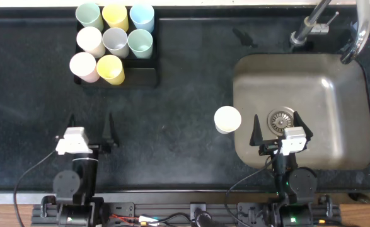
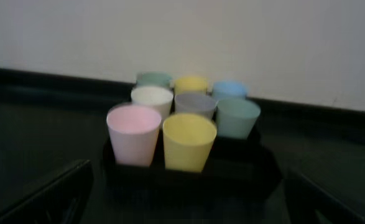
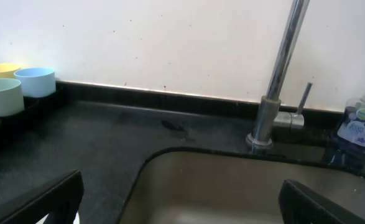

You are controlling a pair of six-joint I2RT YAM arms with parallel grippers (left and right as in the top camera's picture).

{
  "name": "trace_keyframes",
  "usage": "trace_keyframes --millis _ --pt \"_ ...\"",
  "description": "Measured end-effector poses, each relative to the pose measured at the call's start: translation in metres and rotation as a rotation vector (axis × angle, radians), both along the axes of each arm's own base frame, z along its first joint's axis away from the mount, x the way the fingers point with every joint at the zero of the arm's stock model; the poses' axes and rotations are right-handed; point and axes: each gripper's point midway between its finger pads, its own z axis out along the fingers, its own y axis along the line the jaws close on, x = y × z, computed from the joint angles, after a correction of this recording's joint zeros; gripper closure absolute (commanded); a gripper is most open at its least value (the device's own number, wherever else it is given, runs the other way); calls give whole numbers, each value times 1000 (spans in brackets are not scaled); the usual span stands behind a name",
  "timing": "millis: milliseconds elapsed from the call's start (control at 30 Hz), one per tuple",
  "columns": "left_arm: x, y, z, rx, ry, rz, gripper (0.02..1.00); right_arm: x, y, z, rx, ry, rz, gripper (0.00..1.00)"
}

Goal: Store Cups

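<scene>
Noted lone cream cup (image 1: 227, 119) on black worktop (image 1: 172, 139), just beside left rim of sink (image 1: 336, 82), well apart from tray (image 1: 148, 77). Lies at 9 o'clock from right gripper (image 1: 278, 121), near its left finger. Lies at 3 o'clock from left gripper (image 1: 91, 123), much farther off. Judged nearer to right arm. Open wide at both grippers, nothing held. Standing on end, long axis vertical, round face toward overhead camera; mouth-up or mouth-down not clear. Counted eight cups (image 1: 115, 41) upright in tray, bare at its 4 o'clock corner; roughly 10 o'clock from lone cup. Likely calls for sideways reach toward 9, then grasp across wall.
</scene>
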Motion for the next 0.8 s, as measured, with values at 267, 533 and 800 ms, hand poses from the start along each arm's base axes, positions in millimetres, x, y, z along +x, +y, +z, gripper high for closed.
trace_keyframes --millis 267,533,800 --pt "0 0 -9 -167 34 12 18 0 0 0 0 0 0 5" --pt "-1 -2 -11 -276 42 8 18 0 0 0 0 0 0 7" --pt "-1 -2 -11 -186 42 2 18 0 0 0 0 0 0 5"
